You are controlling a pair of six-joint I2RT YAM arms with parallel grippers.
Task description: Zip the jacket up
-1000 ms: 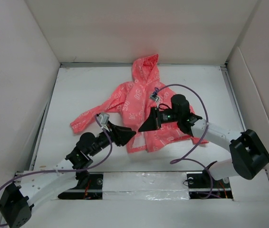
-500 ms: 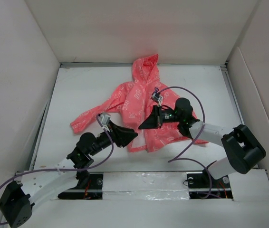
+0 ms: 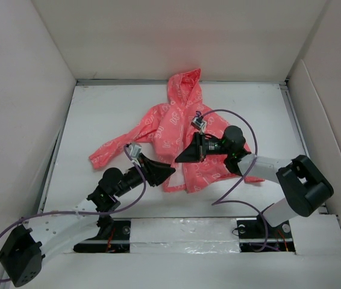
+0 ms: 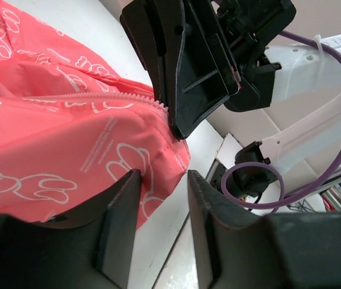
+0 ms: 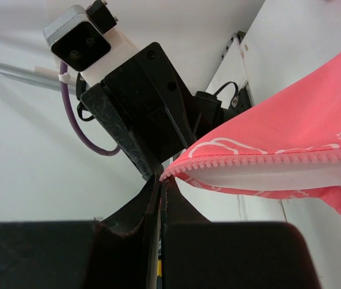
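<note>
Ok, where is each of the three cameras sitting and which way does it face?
Top external: above and behind the bases, looking down on the table and jacket; left arm and right arm show.
Left wrist: low, facing across the jacket toward the right gripper; its own fingers, apart, frame the bottom.
Right wrist: low, facing back at the left gripper; its own fingers pinch the zipper edge.
Shared: the wrist views face each other; each shows the other's gripper and the jacket.
</note>
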